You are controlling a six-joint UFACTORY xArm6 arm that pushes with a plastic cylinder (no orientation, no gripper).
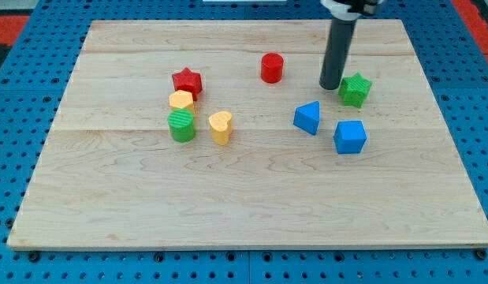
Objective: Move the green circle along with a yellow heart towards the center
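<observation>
Blue cube (350,136) nearest the surface's (251,205) bottom edge. Green circle (181,125) touches yellow hexagon (181,100); yellow heart (221,127) just beside. My tip (330,86) beside green star (355,89), near top-right; no jaws.

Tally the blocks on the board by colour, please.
Red: 2, red star and red cylinder
Yellow: 2, yellow hexagon and yellow heart
Green: 2, green circle and green star
Blue: 2, blue wedge and blue cube
Total: 8
</observation>
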